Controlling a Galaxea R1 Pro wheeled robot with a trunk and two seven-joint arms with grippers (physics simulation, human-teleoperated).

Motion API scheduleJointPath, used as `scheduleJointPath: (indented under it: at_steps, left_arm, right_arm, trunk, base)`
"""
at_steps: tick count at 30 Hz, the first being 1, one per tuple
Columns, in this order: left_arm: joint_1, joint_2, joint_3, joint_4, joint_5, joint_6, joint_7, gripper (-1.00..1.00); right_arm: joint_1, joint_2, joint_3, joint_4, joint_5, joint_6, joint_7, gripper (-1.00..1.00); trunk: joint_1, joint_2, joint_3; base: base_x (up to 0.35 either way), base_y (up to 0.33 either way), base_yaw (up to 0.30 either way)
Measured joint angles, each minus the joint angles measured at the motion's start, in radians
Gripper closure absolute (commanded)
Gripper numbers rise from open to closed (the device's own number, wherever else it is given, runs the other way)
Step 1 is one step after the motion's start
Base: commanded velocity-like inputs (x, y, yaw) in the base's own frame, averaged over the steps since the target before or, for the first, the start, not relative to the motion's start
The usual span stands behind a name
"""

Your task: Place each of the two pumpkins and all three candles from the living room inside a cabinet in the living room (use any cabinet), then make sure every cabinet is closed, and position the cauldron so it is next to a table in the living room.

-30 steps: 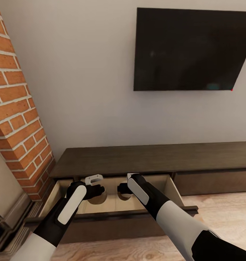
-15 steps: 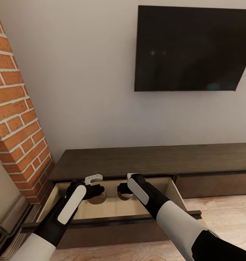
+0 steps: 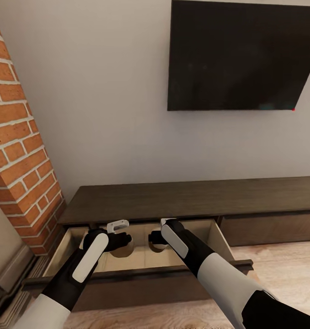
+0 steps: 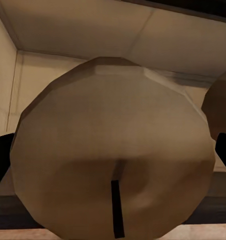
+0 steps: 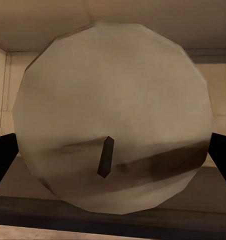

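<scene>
Two candles [image 3: 123, 249] [image 3: 157, 244] side-by-side in grippers over cabinet [image 3: 186, 201] drawer.

Open drawer [image 3: 221, 237] leaves room (seemingly) for candles [image 3: 123, 249].

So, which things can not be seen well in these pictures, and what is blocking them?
- Drawer floor, head view: partly covered by both arms, so whether things lie inside is unknown.
- Left candle, left wrist view: its base is cut off by the picture's edge, and the black fingers show only at its sides.
- Right candle, right wrist view: it hides most of the drawer behind it.
- Cabinet, head view: its far end runs off the picture's edge.
</scene>
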Motion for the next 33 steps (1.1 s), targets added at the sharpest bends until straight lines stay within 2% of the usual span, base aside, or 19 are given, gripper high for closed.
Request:
scheduleJointPath:
  at_steps: [10,15,22,33]
  left_arm:
    - [0.0,0.0,-0.001,0.001,0.0,0.0,0.0,1.0]
    - [0.0,0.0,-0.001,0.001,0.0,0.0,0.0,1.0]
    - [0.0,0.0,0.0,0.003,0.0,-0.001,-0.003,1.0]
    - [0.0,0.0,0.0,0.003,-0.001,-0.001,-0.004,1.0]
  right_arm:
    - [0.0,0.001,0.0,0.0,0.0,0.0,0.0,1.0]
    - [0.0,0.002,0.0,0.0,-0.001,0.0,0.0,1.0]
    - [0.0,0.003,0.0,0.0,0.0,-0.001,0.0,1.0]
    - [0.0,0.003,0.0,0.0,0.0,-0.001,0.0,1.0]
  trunk:
    - [0.038,-0.07,-0.03]
    - [0.05,-0.091,-0.04]
    - [0.05,-0.091,-0.04]
    - [0.05,-0.091,-0.04]
  base:
    - [0.0,0.0,-0.017]
    - [0.0,0.0,0.0]
    - [0.007,0.0,0.0]
    - [0.147,0.0,0.0]
